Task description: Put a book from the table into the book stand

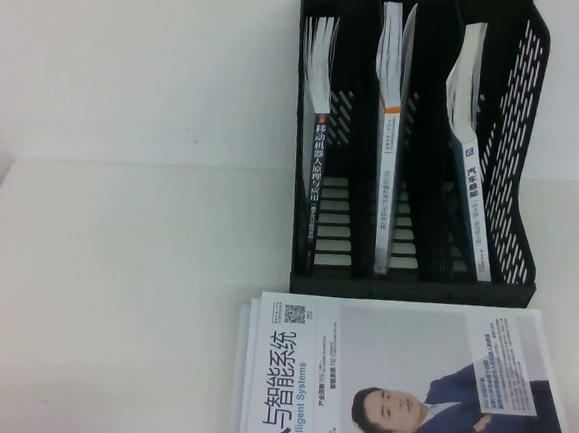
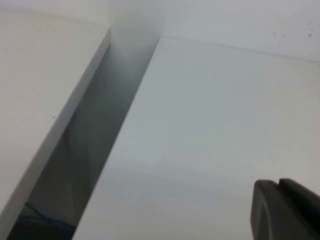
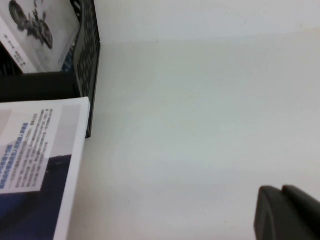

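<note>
Car-suspension book (image 1: 472, 151) upright in right slot of book stand (image 1: 526, 145), spine toward robot, long axis vertical. Right gripper (image 3: 287, 212) nearer, low over table (image 1: 114, 283), book ahead-left; pressed together, empty. Left gripper (image 2: 287, 210) likewise, farther away.

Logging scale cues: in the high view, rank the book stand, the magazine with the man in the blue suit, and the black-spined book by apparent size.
1. Magazine, cropped and nearest the camera, so unsure against the stand.
2. Book stand.
3. Black-spined book.
</note>
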